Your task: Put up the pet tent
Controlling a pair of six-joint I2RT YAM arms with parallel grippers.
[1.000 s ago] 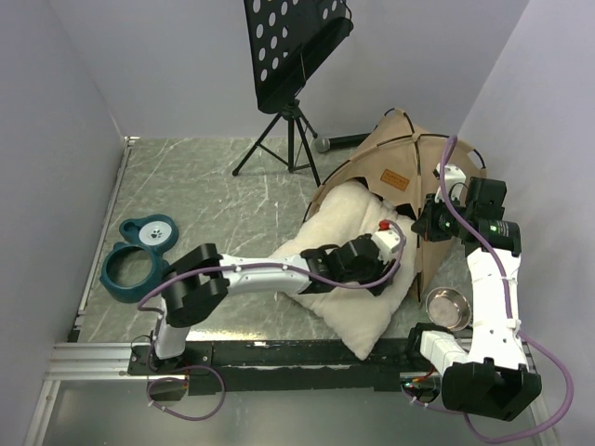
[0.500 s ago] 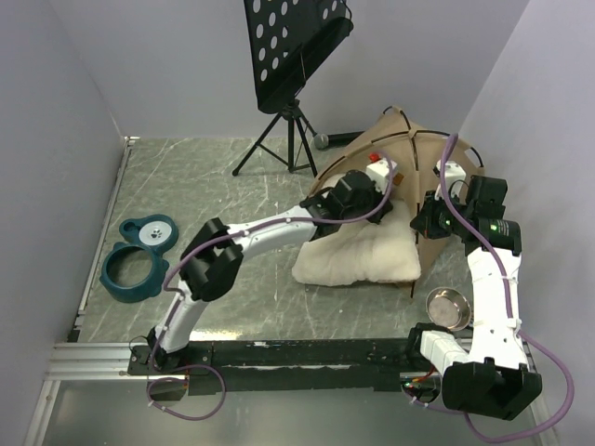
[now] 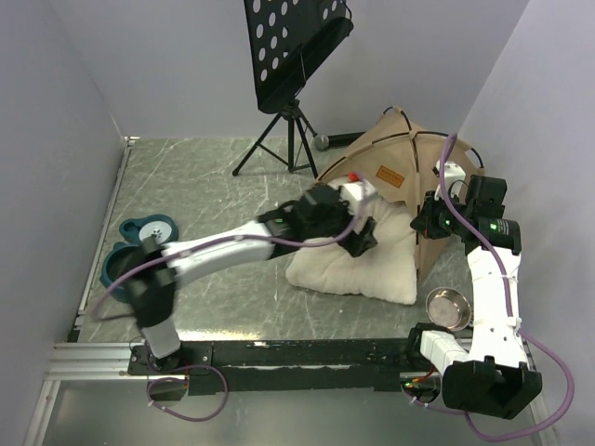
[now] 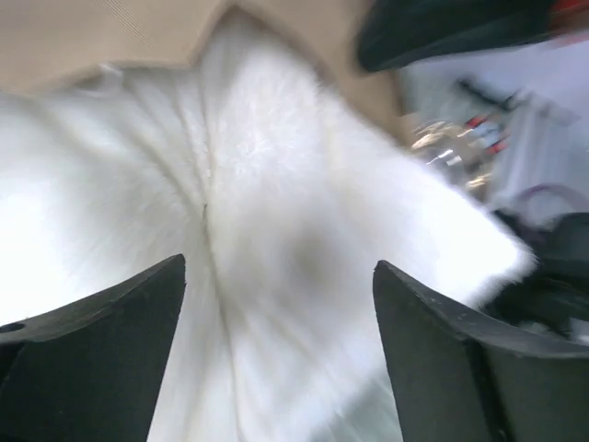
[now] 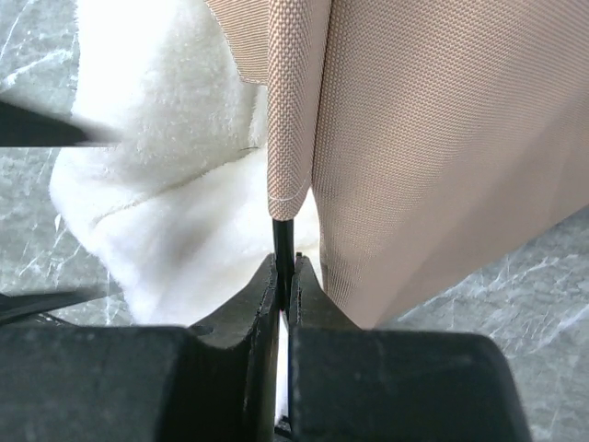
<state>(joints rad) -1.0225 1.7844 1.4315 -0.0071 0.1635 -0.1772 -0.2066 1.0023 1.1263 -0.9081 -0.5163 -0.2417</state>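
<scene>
**A:** Where's the pet tent (image 3: 395, 153) from your 2 claws?

**B:** Standing at the far right of the table (image 3: 214, 186). Your right gripper (image 5: 283, 276) pinches its black pole (image 5: 282, 235) at the front edge; your left gripper (image 4: 279, 276), spread wide, hangs over the pillow (image 3: 372, 269), tent mouth just beyond.

One pet tent (image 3: 409, 158), one pillow (image 3: 363, 265), one steel bowl (image 3: 447, 307), one music stand (image 3: 293, 46), one teal feeder (image 3: 133, 228)

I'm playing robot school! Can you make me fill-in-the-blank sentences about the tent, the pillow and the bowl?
On the pet tent, the right gripper pinches the thin black ____.
The left gripper hangs ____ over the white pillow.
The metal bowl sits on the robot's ____ side.
Missing words: pole, open, right.
</scene>
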